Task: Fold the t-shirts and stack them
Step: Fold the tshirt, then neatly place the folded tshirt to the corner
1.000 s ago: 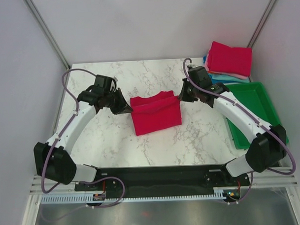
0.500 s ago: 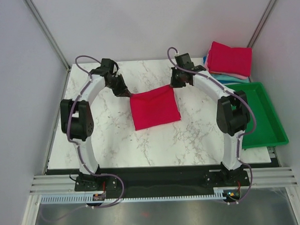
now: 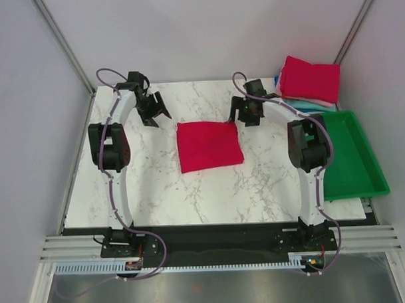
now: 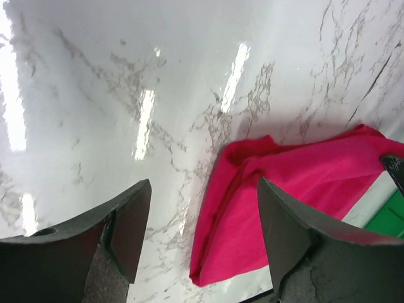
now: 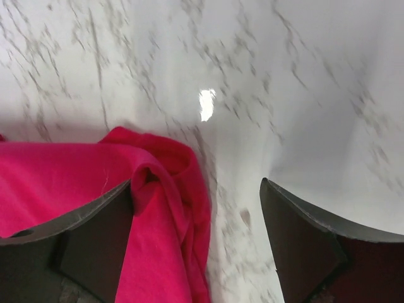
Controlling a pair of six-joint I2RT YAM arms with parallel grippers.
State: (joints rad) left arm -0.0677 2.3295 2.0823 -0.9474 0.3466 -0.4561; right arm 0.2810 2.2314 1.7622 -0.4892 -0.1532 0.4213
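Observation:
A crimson t-shirt (image 3: 209, 146) lies folded into a rectangle in the middle of the marble table (image 3: 157, 186). My left gripper (image 3: 158, 116) hovers open just beyond its far left corner, holding nothing. In the left wrist view the crimson t-shirt (image 4: 297, 183) lies under the open left gripper (image 4: 202, 233). My right gripper (image 3: 244, 118) stands open by the far right corner. In the right wrist view a bunched corner of the crimson t-shirt (image 5: 164, 202) lies between the fingers of the right gripper (image 5: 197, 243), not pinched. A stack of folded t-shirts (image 3: 311, 79), crimson on top, sits at the back right.
A green plastic tray (image 3: 352, 156) lies along the right edge of the table, partly under the stack. Grey walls and metal posts close in the back and sides. Both arms reach far over the table.
Both grippers have opened and let go of the crimson t-shirt's far corners. The shirt has settled flat as a folded rectangle, and the left gripper has drawn slightly away from it.

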